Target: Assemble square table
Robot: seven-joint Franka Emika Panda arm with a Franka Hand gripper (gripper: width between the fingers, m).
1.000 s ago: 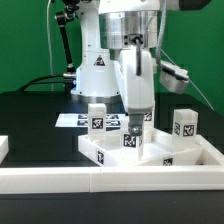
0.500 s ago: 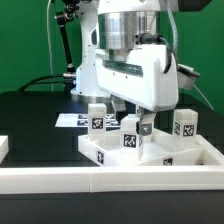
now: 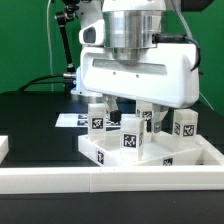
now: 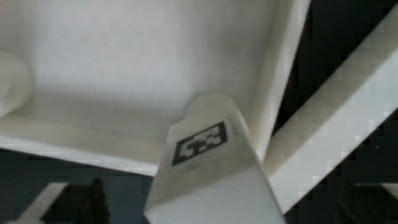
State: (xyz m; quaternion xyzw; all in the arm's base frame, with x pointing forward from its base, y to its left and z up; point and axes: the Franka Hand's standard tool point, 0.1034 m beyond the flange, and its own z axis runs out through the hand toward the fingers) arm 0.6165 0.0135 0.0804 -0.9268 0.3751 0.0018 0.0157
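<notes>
Black table (image 3: 30,120) spreads under everything, and my white arm with its broad housing fills the upper middle of the exterior view, hanging over the work. Along the near edge runs a long white border rail (image 3: 110,180), and just beyond it, toward the exterior view's right, sits the square table top (image 3: 185,152), a white tray with a raised rim and tags on its near wall. My claw (image 3: 128,112) hangs low over that tray, its two fingers (image 3: 147,117) standing wide apart and gripping nothing. Between and just below them a white peg leg (image 3: 131,133) stands upright in the tray, its tag facing the camera. In the wrist view the same leg (image 4: 210,160) rises close beneath me, its tag turned slightly askew, with the tray's pale floor and rim (image 4: 285,70) behind it; I cannot tell whether either finger touches it. Another leg (image 3: 97,116) stands upright at the tray's far left, and a third leg (image 3: 186,124) stands at the far right. Farther back on the table lies the flat marker board (image 3: 68,120), near my base.
</notes>
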